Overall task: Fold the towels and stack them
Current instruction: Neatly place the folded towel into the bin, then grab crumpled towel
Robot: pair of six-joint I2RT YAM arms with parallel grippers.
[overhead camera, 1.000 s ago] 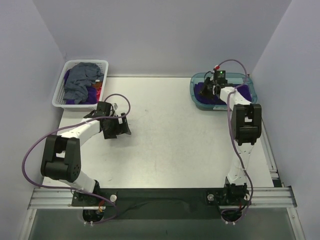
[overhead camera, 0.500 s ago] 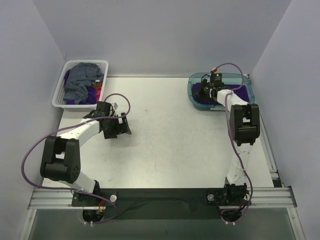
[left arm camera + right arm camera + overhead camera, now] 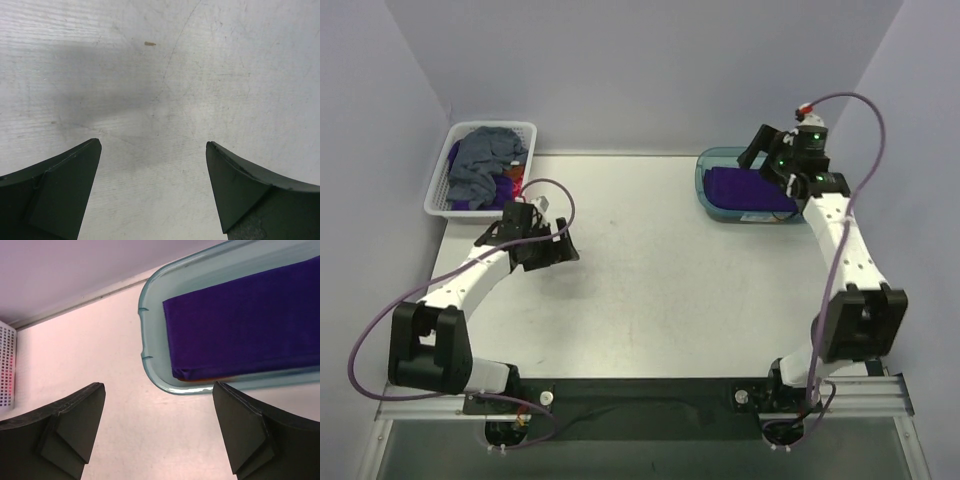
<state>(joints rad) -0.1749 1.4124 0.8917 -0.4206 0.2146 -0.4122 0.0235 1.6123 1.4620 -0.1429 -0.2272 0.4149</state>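
Far-right corner of the counter (image 3: 660,290): the teal tub (image 3: 704,185) holds one folded purple towel (image 3: 245,325), lying flat and filling most of the tub floor. A thin orange edge (image 3: 210,379) shows under its near fold; what it belongs to cannot be told. Right pincer (image 3: 159,385) hangs above the tub's near-left corner, jaws spread wide, nothing between them, no contact with towel or tub. Far-left corner: the white basket (image 3: 438,192) holds loose, unfolded cloth. A slate-grey towel (image 3: 480,160) is heaped on top, purple cloth (image 3: 470,202) shows beneath it at the near side, and a bit of red-orange sits at the right wall. Left pincer (image 3: 152,145) is just beside the basket's near-right corner, over bare counter, jaws fully apart and empty. The wrist view shows only scuffed white surface between the fingers, with its shadow and one small tan speck (image 3: 150,43). Counter middle carries no towel.
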